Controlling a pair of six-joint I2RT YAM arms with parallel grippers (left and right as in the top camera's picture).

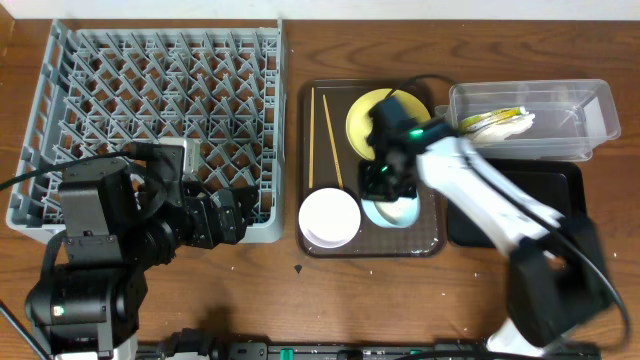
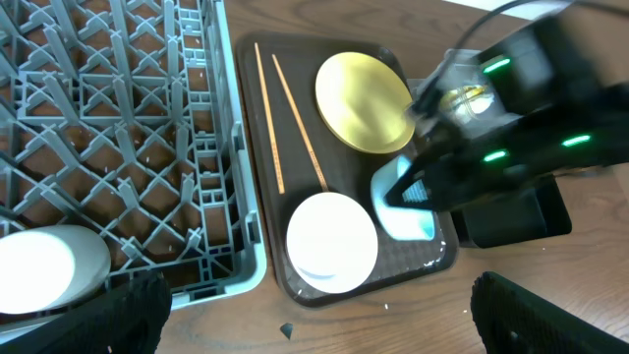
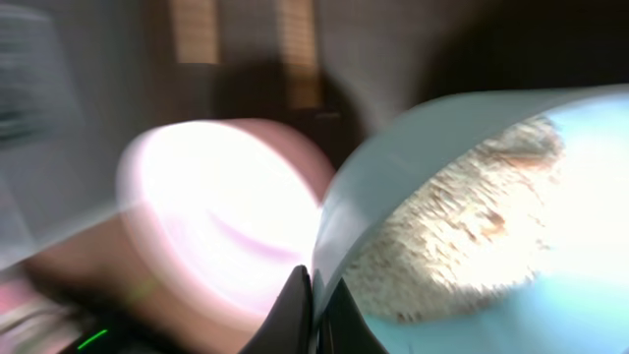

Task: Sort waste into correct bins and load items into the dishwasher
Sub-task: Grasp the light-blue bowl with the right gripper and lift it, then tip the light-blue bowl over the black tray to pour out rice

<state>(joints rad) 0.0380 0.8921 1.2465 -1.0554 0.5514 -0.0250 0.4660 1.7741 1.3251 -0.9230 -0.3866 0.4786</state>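
Note:
My right gripper (image 1: 385, 185) is shut on the rim of the light blue bowl (image 1: 392, 208) on the dark brown serving tray (image 1: 428, 245). The right wrist view, blurred, shows the fingers (image 3: 316, 305) pinching the rim, with rice-like scraps (image 3: 462, 226) inside the bowl. The white bowl (image 1: 329, 216) stands just left of it. The yellow plate (image 1: 362, 115) and two chopsticks (image 1: 330, 135) lie farther back on the tray. The wrapper (image 1: 485, 122) and napkin (image 1: 517, 122) lie in the clear tub (image 1: 580, 110). My left gripper (image 2: 324, 329) is wide open and empty by the rack's front right corner.
The grey dish rack (image 1: 160, 100) fills the left of the table. The black tray (image 1: 560, 190) lies in front of the clear tub, partly under my right arm. A small dark scrap (image 1: 298, 268) lies on the wood in front of the serving tray.

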